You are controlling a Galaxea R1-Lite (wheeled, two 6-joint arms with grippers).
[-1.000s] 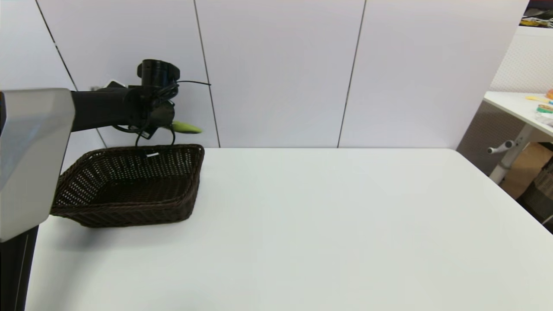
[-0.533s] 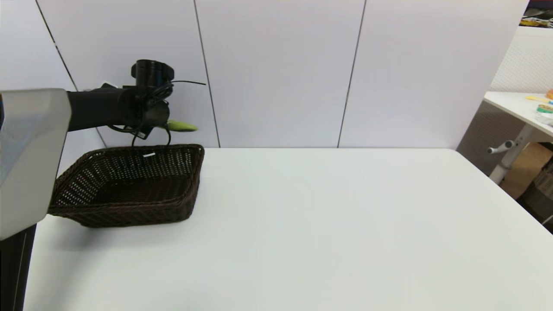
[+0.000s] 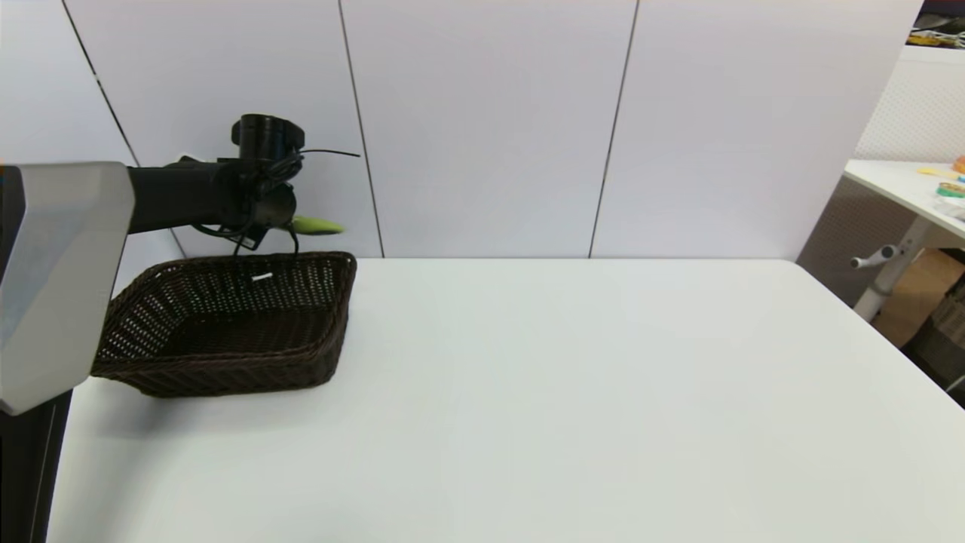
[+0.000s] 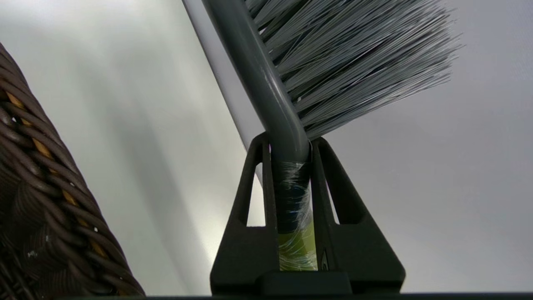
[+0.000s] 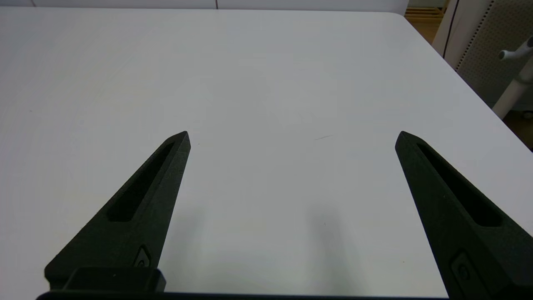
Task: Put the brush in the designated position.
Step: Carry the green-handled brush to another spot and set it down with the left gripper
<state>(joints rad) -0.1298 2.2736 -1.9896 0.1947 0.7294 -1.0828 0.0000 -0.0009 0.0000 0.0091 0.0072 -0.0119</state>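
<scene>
While the left gripper hangs above the far rim of the basket, at the table's far left, it is clenched on the brush. The fingers pinch the neck where the grey stem meets the green grip. The bristles fan out beyond the fingertips; in the head view only the green handle end shows, poking right past the wrist.

Judgement: the basket is the likely goal, and the step in hand is lowering into it.
- Brush is airborne, touching nothing but the fingers. Basket holds nothing I can see.
- Gripper sits over the far rim, not the middle. Bring it nearer first, so the brush clears the weave.
- The brush reaches out on both sides of the grip. Turn it to lie along the basket's long side, or an end may catch the wall.
- Go down low before letting go; a drop from height could bounce it out.
- Release only once it rests on the floor.

Right gripper is idle over bare table, jaws spread wide, grasping nothing.
</scene>
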